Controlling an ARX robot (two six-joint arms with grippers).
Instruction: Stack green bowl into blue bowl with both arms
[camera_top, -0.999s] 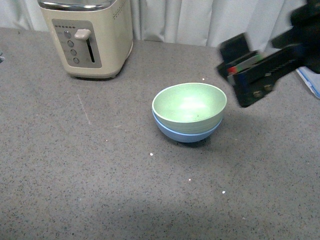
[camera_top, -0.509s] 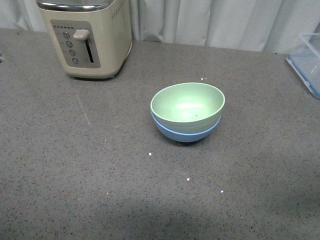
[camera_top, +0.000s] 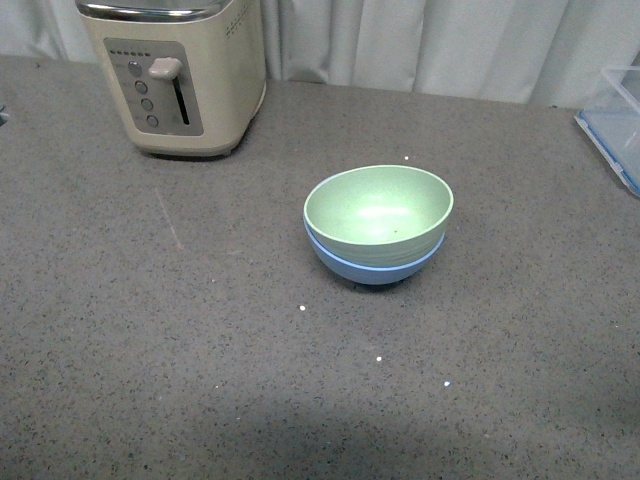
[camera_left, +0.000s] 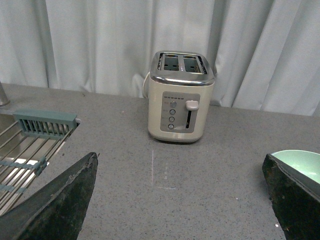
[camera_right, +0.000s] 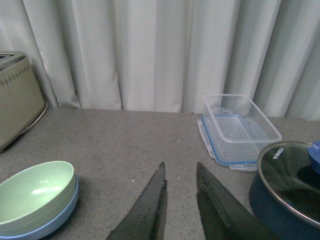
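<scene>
green bowl (camera_top: 378, 212) nested in blue bowl (camera_top: 372, 265), mid grey countertop (camera_top: 200, 340); toaster (camera_top: 175, 70) behind; pale curtain (camera_top: 420, 40). left gripper (camera_left: 180, 200) spread wide, empty; right gripper (camera_right: 180, 202) nearly closed, empty.

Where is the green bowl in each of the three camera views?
Front view: the green bowl sits right of centre, nested in the blue bowl.
Left wrist view: only its rim shows at the right edge.
Right wrist view: bottom-left corner.
Shared landmark: the cream toaster, in all three.
</scene>
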